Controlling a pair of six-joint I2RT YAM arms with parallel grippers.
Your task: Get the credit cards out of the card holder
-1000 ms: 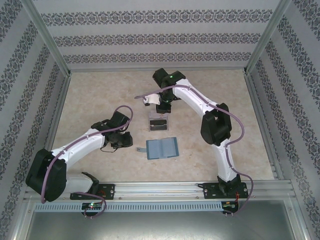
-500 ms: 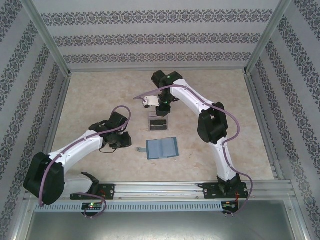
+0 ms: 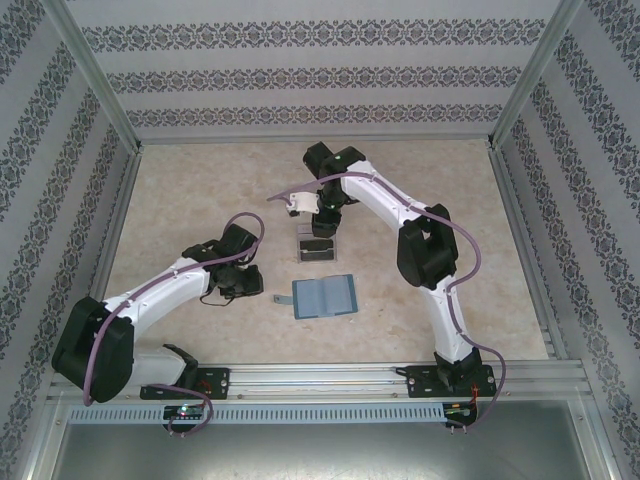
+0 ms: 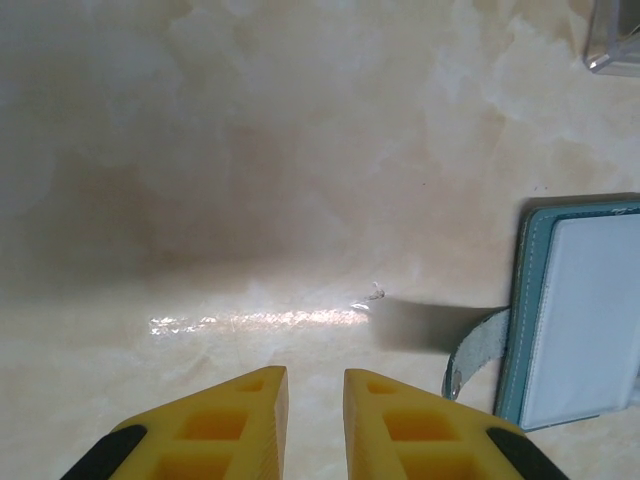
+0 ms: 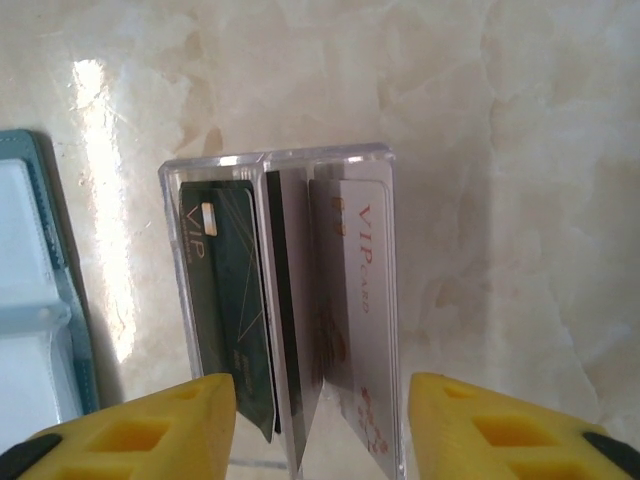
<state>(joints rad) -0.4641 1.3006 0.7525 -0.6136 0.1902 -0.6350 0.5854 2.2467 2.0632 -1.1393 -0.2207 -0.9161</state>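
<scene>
The card holder (image 3: pixel 323 297) lies open and flat on the table, a teal-blue wallet with its strap tab (image 4: pixel 470 355) sticking out left; it shows too in the left wrist view (image 4: pixel 580 310) and the right wrist view (image 5: pixel 30 300). Credit cards stand on edge in a clear plastic box (image 5: pixel 275 157): a dark green one (image 5: pixel 225 300) and a silver one (image 5: pixel 355 290). My right gripper (image 5: pixel 322 390) hangs open straight over that box (image 3: pixel 303 240), holding nothing. My left gripper (image 4: pixel 316 378) hovers just left of the strap tab, its jaws a narrow gap apart with nothing between them.
The clear box sits just beyond the wallet, mid-table. Metal frame posts and patterned walls close in the table on the left, right and far sides. Both arm bases are bolted to the rail (image 3: pixel 320 378) at the near edge.
My right gripper has gone from shut to open over the clear box, leaving the cards standing inside. The left arm has barely shifted.
</scene>
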